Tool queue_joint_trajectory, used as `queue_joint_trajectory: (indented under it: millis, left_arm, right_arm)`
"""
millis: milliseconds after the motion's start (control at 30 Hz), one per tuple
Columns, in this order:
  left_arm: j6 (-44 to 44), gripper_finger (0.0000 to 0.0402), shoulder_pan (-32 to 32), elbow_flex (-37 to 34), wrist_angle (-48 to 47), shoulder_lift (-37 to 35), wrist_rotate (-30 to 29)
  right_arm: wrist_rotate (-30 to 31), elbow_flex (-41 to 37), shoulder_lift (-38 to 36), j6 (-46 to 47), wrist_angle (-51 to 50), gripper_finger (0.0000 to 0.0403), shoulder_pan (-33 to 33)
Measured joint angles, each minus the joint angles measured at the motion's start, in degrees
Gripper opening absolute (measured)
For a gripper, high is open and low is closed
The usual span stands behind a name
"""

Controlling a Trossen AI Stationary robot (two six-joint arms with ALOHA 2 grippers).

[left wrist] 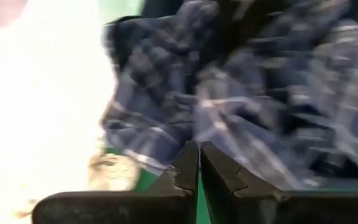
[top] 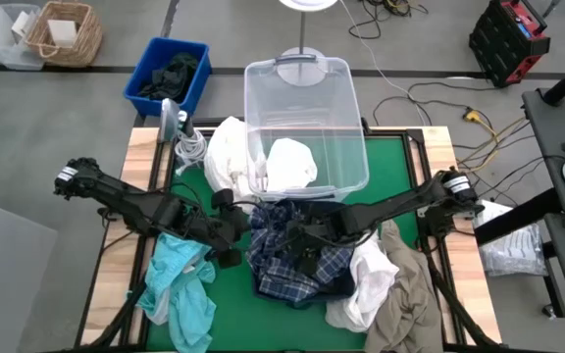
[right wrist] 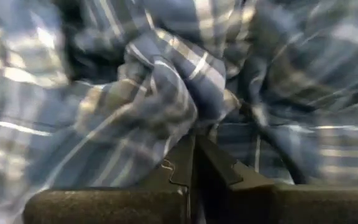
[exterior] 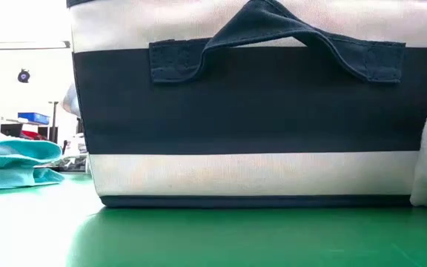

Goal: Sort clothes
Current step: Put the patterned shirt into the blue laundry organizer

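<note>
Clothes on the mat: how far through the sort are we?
Early. One white garment lies in the clear bin, dark clothes in the blue bin. Right gripper is on the plaid shirt; left gripper is shut beside it. Teal garment, khaki garment and white pieces remain.

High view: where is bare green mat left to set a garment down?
Bare mat lies right of the clear bin, and a strip between the teal garment and the plaid shirt. The middle is crowded.
</note>
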Motion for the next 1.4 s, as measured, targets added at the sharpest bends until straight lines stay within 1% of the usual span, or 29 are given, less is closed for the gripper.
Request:
queue_joint_trajectory:
  millis: [100,200,367,500,600,700,733,800,933,1000,1400]
  left_arm:
    - [0.8,0.0000,0.3,-2.2,3.8,0.8,-4.6]
    - [1.1,0.0000,0.7,-4.8,10.7,1.6,-9.3]
    - [3.4,0.0000,1.7,-8.6,20.1,3.1,-10.2]
    - [2.9,0.0000,1.9,-9.5,22.0,5.5,-10.3]
    - [2.1,0.0000,2.0,-9.6,22.5,8.4,-10.4]
    - [1.5,0.0000,2.0,-9.9,24.1,11.7,-7.9]
    - [1.5,0.0000,2.0,-9.9,25.2,12.8,-6.1]
    - [1.4,0.0000,2.0,-9.9,27.6,14.8,-2.2]
    - [1.0,0.0000,1.8,-9.9,30.8,17.7,3.2]
    - [1.0,0.0000,1.8,-9.8,31.3,18.8,4.5]
    - [3.5,0.0000,2.6,-9.5,31.7,23.1,4.7]
  right_arm:
    - [-1.4,0.8,-2.5,0.9,-0.3,0.0012,0.0]
    - [-1.1,0.8,-5.3,1.3,-0.1,0.0012,0.0]
    - [1.5,0.9,-8.4,0.3,0.8,0.0012,0.0]
    - [4.2,0.9,-8.7,0.5,1.0,0.0012,0.0]
    - [8.0,0.9,-8.6,2.0,1.1,0.0012,0.2]
    - [15.7,0.9,-8.3,4.1,1.3,0.0012,1.2]
    - [17.9,0.8,-8.3,4.3,1.3,0.0012,1.7]
    - [20.3,0.8,-8.3,4.1,1.8,0.0012,2.3]
    - [21.1,0.8,-8.6,5.9,1.7,0.0012,2.8]
    - [21.2,0.8,-9.2,7.3,1.6,0.0012,2.8]
    - [25.4,0.8,-15.6,9.5,2.0,0.0012,2.8]
